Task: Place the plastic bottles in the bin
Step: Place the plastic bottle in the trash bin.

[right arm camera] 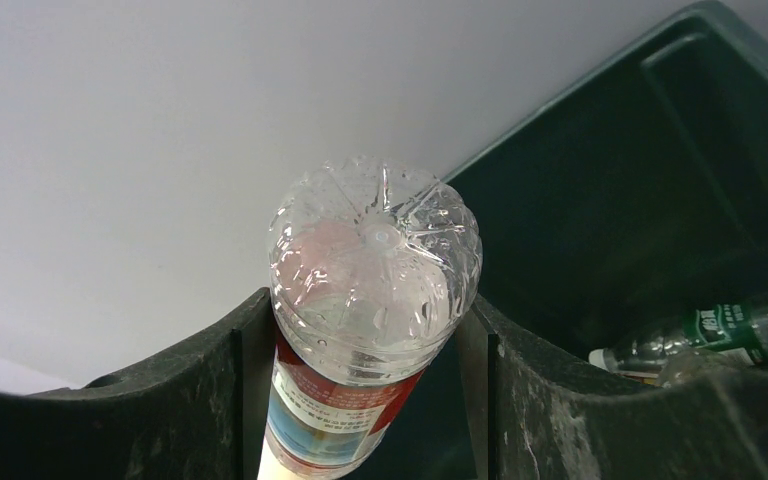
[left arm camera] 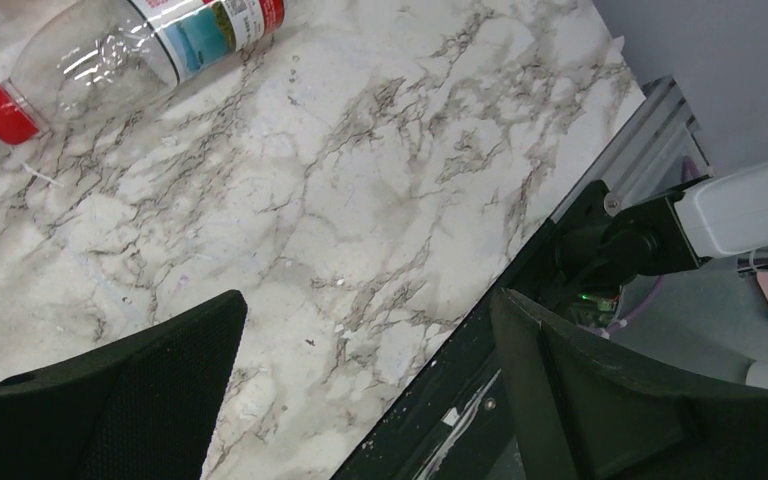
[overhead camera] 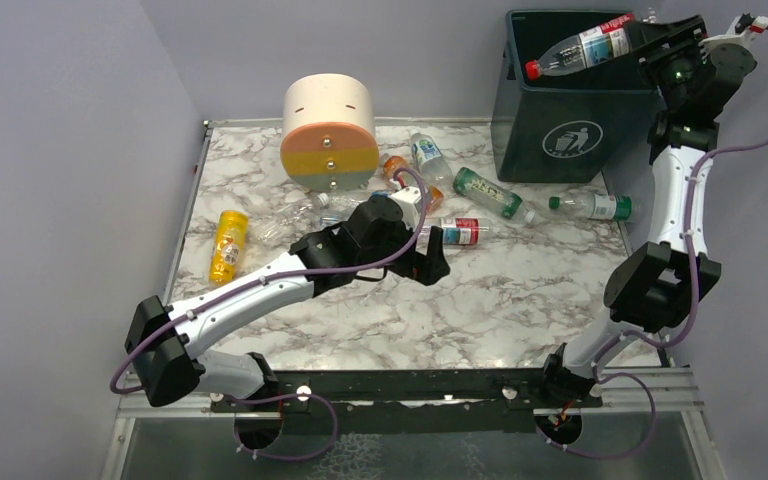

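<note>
Clamped in the right pincer [right arm camera: 365, 305], a clear bottle [right arm camera: 375, 260] shows its ribbed base to the wrist camera, fingers narrow against both sides of its red and blue label; from the top view this bottle [overhead camera: 575, 50] lies nearly level above the open bin [overhead camera: 540, 130], red cap pointing left, with the right pincer [overhead camera: 660, 45] at the bin's right rim; inside the bin a green-label bottle [right arm camera: 730, 330] lies on the bottom. Left pincer [left arm camera: 368, 298] stands wide and holds nothing, low over bare marble worktop [overhead camera: 520, 300] mid-table; a red-capped bottle [left arm camera: 150, 45] lies on its side just beyond it. More bottles lie scattered on the worktop: a yellow one [overhead camera: 227, 243] at the left edge, an orange one [overhead camera: 395, 165] beside the drawer unit [overhead camera: 329, 132], and two green-label ones [overhead camera: 487, 192] [overhead camera: 595, 207] near the bin's front.
</note>
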`<state>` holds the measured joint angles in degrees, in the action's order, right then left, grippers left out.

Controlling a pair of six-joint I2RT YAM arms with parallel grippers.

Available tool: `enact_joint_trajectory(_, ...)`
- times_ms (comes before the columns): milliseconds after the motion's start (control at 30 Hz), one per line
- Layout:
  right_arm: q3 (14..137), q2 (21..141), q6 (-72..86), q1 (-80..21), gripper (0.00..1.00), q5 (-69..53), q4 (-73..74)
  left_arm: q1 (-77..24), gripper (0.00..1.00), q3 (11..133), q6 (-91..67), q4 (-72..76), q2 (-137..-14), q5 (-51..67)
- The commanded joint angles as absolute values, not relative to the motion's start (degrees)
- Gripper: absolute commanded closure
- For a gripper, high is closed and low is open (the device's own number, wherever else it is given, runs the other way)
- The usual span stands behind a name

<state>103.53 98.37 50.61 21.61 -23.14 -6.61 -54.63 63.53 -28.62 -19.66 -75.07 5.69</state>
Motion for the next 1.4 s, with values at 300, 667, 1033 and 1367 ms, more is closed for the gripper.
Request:
enact_joint_trajectory(300,107.6,105.0,49.3,22.0,0.22,-21.6,-8.5,-52.6,0.01,64.7,-26.2,-18.4,-76.6,6.7)
enact_joint_trajectory(667,105.3,100.3,50.9,21.8,0.07,-27.4,-9.0,-50.9,0.01,66.8,-24.0,-19.8,-78.9,6.2)
enact_joint_trajectory(1033,87.8,82.3,50.0,19.1,0.06,-33.6,-7.4,-47.4,0.01,68.1,-18.6,-20.6,-80.9,5.1)
enact_joint_trajectory(1367,67.6,65.2,44.6,18.6,0.06,-39.9,-1.2,-47.0,0.01,73.5,-13.9,-19.4,-88.4,4.1)
